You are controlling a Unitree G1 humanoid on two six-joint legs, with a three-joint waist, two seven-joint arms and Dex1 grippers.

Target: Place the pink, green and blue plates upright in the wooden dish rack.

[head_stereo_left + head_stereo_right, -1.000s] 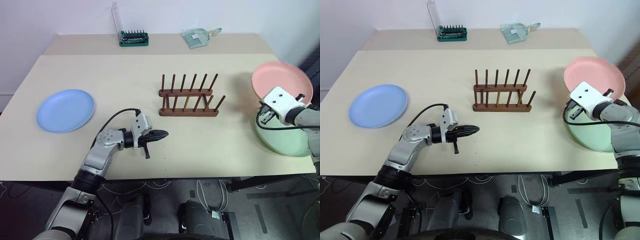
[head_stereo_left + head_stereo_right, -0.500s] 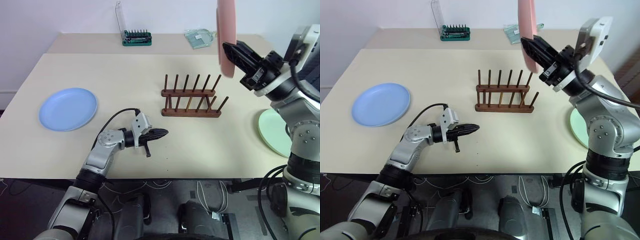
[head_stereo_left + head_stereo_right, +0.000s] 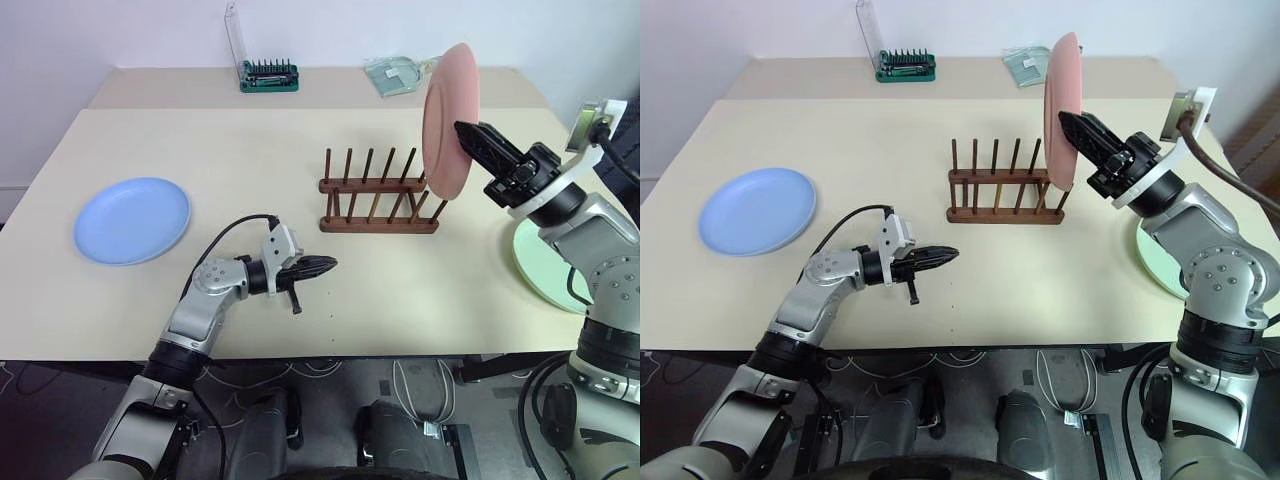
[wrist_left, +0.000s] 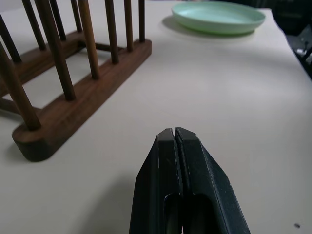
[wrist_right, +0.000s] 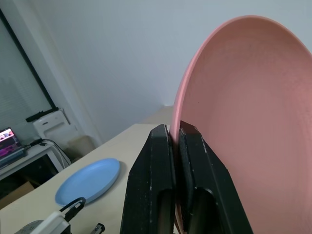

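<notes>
Left eye view: wooden dish rack (image 3: pixel 378 190) mid-table, slots bare | pink plate (image 3: pixel 449 122) on edge, upright, above rack's right end, rim pinched by right gripper (image 3: pixel 470 137) | left gripper (image 3: pixel 320 266) closed, holding nothing | green plate (image 3: pixel 548 265) and blue plate (image 3: pixel 131 220) flat on table (image 3: pixel 230 160)

The pink plate (image 3: pixel 449 122) has a matt, faintly grainy face with no shine, and the green plate (image 4: pixel 218 16) and blue plate (image 3: pixel 131 220) look just as dull and smooth. The dish rack (image 3: pixel 378 194) is dark brown wood, its 2 base bars and round pegs sanded smooth with a soft satin finish. The table (image 3: pixel 200 150) is a pale, matt, even surface. Both grippers' fingers (image 4: pixel 181 190) look like black hard plastic, lightly glossy
</notes>
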